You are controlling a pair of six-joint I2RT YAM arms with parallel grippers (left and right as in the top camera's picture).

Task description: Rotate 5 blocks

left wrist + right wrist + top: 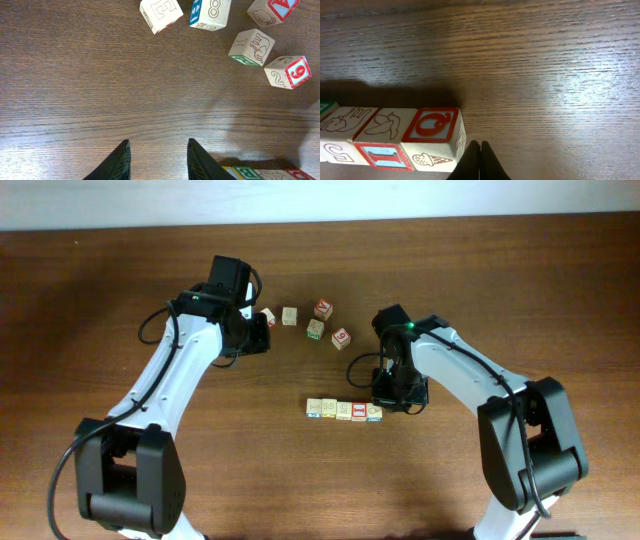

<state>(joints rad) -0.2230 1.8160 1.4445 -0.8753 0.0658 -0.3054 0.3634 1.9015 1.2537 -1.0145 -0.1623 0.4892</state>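
Right jaws shut, empty, beside red-framed block (pixel 431 125); nudge squarely, slowly (keeps row (pixel 344 410) straight). Left jaws part-open, empty.

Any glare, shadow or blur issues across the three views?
Overhead: even light, sharp, but print on the row of blocks too small to read. Left wrist: pale sheen across the table, soft shadow lower right. Right wrist: glare on wood at right, dark shadow beyond the row, right gripper nearly black.
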